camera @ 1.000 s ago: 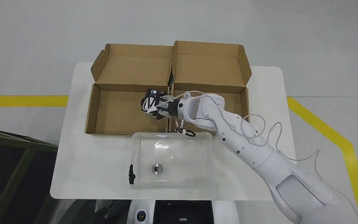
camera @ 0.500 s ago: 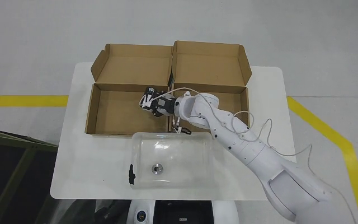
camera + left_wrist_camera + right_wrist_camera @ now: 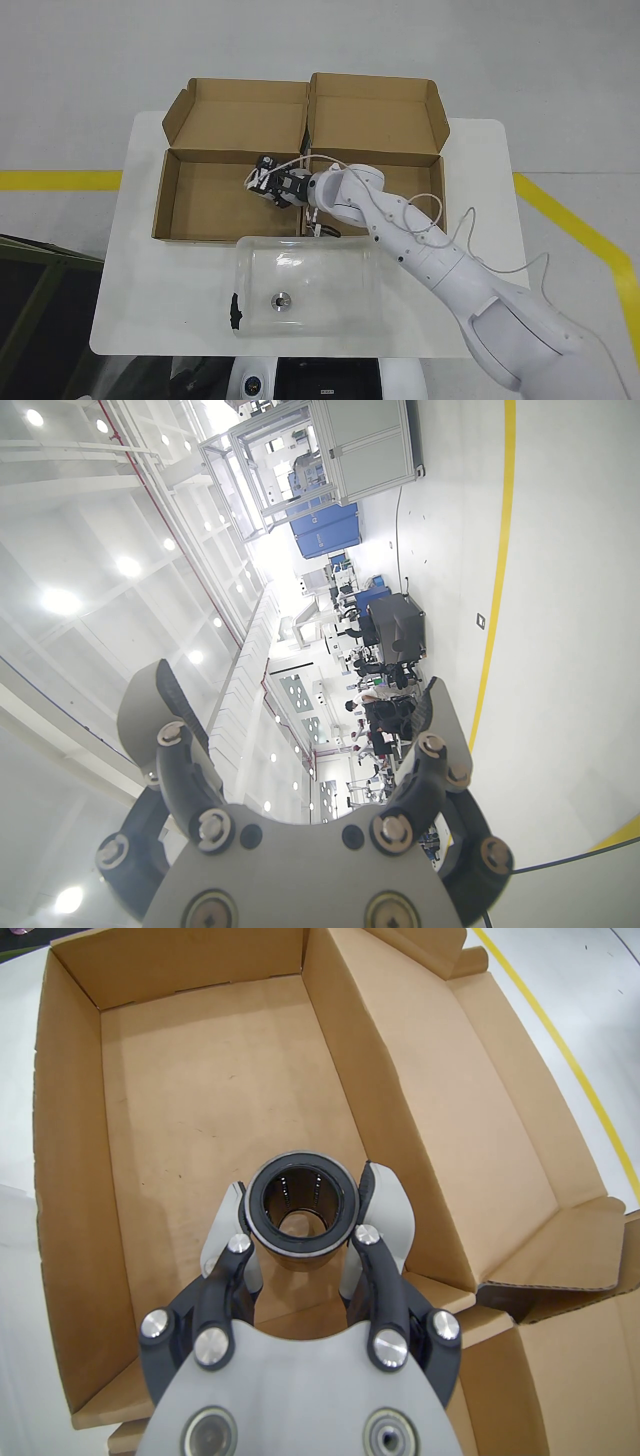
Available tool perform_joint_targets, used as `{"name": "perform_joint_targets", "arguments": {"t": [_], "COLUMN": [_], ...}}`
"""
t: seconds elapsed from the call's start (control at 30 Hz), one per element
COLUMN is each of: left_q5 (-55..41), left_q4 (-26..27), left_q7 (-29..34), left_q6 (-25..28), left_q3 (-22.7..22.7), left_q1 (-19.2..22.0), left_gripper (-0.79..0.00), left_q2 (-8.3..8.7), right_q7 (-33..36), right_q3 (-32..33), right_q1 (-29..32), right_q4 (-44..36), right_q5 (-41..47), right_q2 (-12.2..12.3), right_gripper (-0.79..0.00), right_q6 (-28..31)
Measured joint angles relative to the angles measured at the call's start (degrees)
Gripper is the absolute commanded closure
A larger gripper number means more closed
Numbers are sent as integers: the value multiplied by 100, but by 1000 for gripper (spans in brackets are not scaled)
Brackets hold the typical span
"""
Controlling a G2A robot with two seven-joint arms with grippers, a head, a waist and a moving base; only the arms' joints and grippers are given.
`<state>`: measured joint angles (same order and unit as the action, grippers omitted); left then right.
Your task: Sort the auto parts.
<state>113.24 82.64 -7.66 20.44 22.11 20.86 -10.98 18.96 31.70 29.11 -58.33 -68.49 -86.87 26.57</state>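
Black cylindrical bearing clamped in right gripper, over left cardboard box, near its right wall | left gripper spread wide, holding nothing | small round part lying in clear bin

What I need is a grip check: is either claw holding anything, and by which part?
The right claw holds a metal sleeve by its outer sides, over the left cardboard box. The left claw is open, holding nothing.

right gripper clamped on bearing — arm outstretched, left gripper agape
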Motion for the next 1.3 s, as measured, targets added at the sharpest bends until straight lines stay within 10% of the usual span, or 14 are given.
{"name": "perform_joint_targets", "arguments": {"t": [0.63, 1.3], "left_q5": [0, 0], "left_q4": [0, 0], "left_q7": [0, 0], "left_q6": [0, 0], "left_q3": [0, 0], "left_q1": [0, 0], "left_gripper": [-785, -785], "left_q2": [0, 0], "right_q7": [-248, 280], "right_q3": [292, 1294], "right_q1": [89, 1725], "right_q4": [-198, -3291], "right_q5": [-325, -1058], "right_q2": [-45, 588], "right_gripper": [-437, -656], "right_q6": [241, 1349]}}
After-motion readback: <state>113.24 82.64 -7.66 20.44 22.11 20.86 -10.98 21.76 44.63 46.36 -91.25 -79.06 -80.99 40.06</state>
